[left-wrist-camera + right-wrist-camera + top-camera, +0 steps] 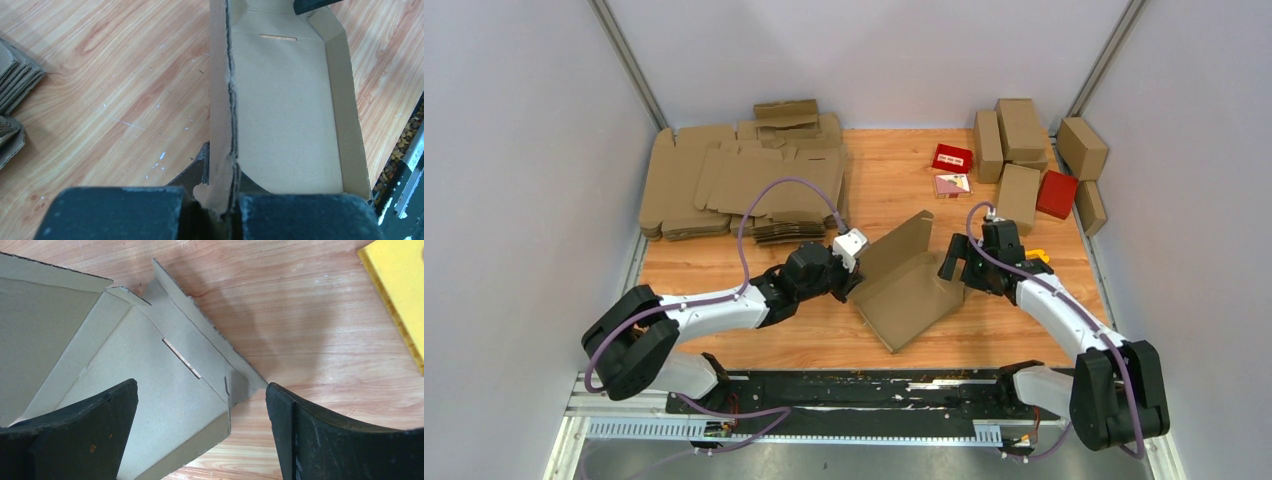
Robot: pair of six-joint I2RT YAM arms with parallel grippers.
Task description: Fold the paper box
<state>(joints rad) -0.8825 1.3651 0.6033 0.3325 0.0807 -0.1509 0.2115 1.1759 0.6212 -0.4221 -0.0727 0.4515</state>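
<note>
— What was the paper box (912, 292) made of?
— Plain brown cardboard, matt, rough and frayed along its cut edge.
— And the bench (894, 170)?
— Orange-toned wood grain, smooth with a faint sheen and flecked with small white scuffs.
— The fingers (115, 215)?
— Black and matt, seemingly hard plastic, scratched and dusty at the edges.

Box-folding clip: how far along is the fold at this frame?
Done: the paper box has its two long side walls folded up. In hand: the left gripper pinches the raised lid; the right gripper hangs open over the end flap. Left: end flaps, tabs and lid.
</note>
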